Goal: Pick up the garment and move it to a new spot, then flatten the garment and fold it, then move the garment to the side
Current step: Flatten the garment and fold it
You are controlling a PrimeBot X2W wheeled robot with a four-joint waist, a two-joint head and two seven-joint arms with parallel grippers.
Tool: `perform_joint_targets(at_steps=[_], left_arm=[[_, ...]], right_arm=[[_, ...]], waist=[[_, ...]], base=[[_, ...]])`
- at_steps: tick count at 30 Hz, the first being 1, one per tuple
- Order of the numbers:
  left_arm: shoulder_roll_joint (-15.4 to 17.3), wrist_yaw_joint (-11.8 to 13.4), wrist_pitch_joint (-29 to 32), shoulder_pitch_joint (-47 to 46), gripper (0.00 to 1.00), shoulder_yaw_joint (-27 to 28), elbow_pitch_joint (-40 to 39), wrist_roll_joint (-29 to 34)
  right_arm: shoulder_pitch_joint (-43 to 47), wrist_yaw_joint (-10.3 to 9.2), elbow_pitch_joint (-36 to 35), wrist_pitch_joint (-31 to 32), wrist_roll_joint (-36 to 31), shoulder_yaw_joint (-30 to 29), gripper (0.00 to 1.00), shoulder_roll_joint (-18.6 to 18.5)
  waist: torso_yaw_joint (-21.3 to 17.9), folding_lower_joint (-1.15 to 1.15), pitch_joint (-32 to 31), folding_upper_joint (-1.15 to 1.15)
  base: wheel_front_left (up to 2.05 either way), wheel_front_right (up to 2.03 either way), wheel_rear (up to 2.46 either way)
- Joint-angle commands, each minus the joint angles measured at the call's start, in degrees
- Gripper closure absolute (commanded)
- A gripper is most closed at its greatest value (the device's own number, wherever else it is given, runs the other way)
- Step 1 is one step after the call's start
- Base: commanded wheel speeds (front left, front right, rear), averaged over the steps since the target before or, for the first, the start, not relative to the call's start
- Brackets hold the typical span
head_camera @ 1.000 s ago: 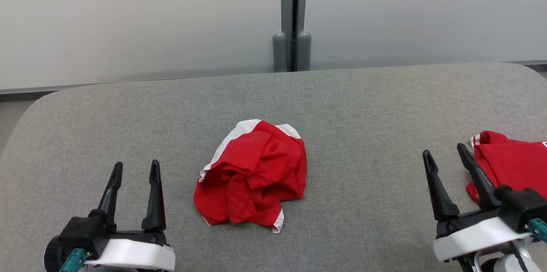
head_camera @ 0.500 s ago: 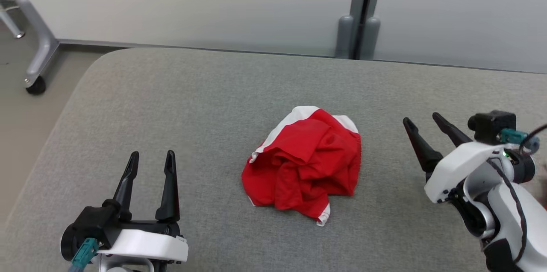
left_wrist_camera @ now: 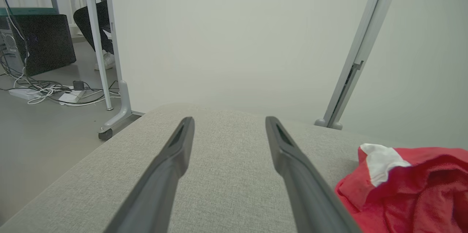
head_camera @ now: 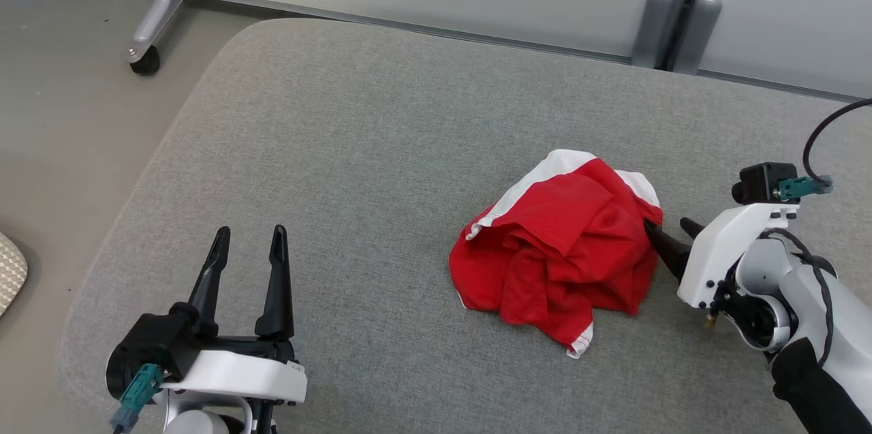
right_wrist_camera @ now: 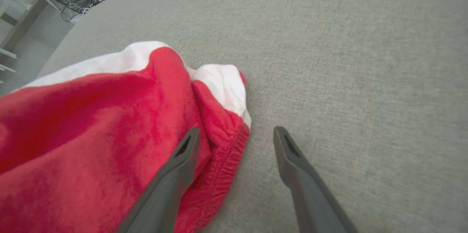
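Observation:
The garment (head_camera: 558, 243) is a crumpled red heap with white trim, lying on the grey cushion (head_camera: 340, 148) right of centre. My right gripper (head_camera: 666, 224) stands open at the heap's right edge. In the right wrist view the right gripper (right_wrist_camera: 237, 130) has one finger over the garment (right_wrist_camera: 109, 127) and the other over bare cushion, with the elastic hem between them. My left gripper (head_camera: 249, 233) is open near the front left, well apart from the cloth. In the left wrist view the left gripper (left_wrist_camera: 229, 119) has bare cushion between its fingers, and the garment (left_wrist_camera: 409, 185) lies to its right.
The cushion's rounded left edge drops to the floor, where a metal leg on a caster (head_camera: 143, 59) stands. A grey post (head_camera: 674, 25) and wall panels run behind the cushion. Cables (left_wrist_camera: 55, 94) and a person's shoe (left_wrist_camera: 104, 59) show under a desk.
The head camera has swung left, so the whole picture shifted. My right gripper has come in to the garment's right edge, still open. The left gripper has moved a little too.

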Motion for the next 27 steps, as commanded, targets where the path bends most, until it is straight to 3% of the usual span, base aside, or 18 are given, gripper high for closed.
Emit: perform_joint_targets(at_steps=[1, 7, 8, 9, 11, 19, 27], left_arm=[[0.00, -0.36, 0.01, -1.08, 0.00, 0.40, 0.25, 0.40], [-0.38, -1.03, 0.02, -1.22, 0.00, 0.98, 0.60, 0.93], [-0.45, -1.08, 0.02, -1.27, 0.00, 1.05, 0.63, 1.00], [-0.49, -1.05, 0.02, -1.29, 0.00, 1.15, 0.65, 1.05], [-0.52, -1.19, 0.02, -1.25, 0.00, 1.45, 0.65, 1.04], [-0.64, -2.01, 0.01, -0.86, 0.00, 2.07, 1.33, 2.04], [-0.40, -2.60, 0.01, 0.96, 0.00, 2.69, 2.04, 3.22]], right_arm=[[-0.58, -0.01, 1.10, 0.73, 0.77, 0.93, 0.00, -0.46], [-0.68, -0.01, 4.31, 1.51, 5.25, 4.00, 0.00, -0.06], [-0.75, -0.01, 4.62, 1.34, 5.77, 4.53, 0.10, -0.08], [-0.82, -0.01, 4.83, 1.08, 6.24, 5.12, 0.55, -0.07], [-1.22, -0.01, 4.73, 0.06, 7.00, 6.12, 1.00, -0.15], [-3.56, -0.01, 1.81, -9.34, 7.24, 10.49, 1.00, -1.92], [-1.05, -0.01, -5.27, -17.82, 7.01, 15.32, 1.00, -6.41]], waist=[[0.82, 0.00, 0.28, 0.00], [1.64, 0.00, 0.35, 0.00], [1.67, 0.00, 0.41, 0.00], [1.67, 0.00, 0.46, 0.00], [1.48, 0.00, 0.52, 0.00], [-1.70, 0.00, -1.61, 0.00], [-7.31, 0.00, -5.42, 0.00]], base=[[0.00, 0.00, 0.00], [0.00, 0.00, 0.00], [0.00, 0.00, 0.00], [0.00, 0.00, 0.00], [0.00, 0.00, 0.00], [0.00, 0.00, 0.00], [0.00, 0.00, 0.00]])
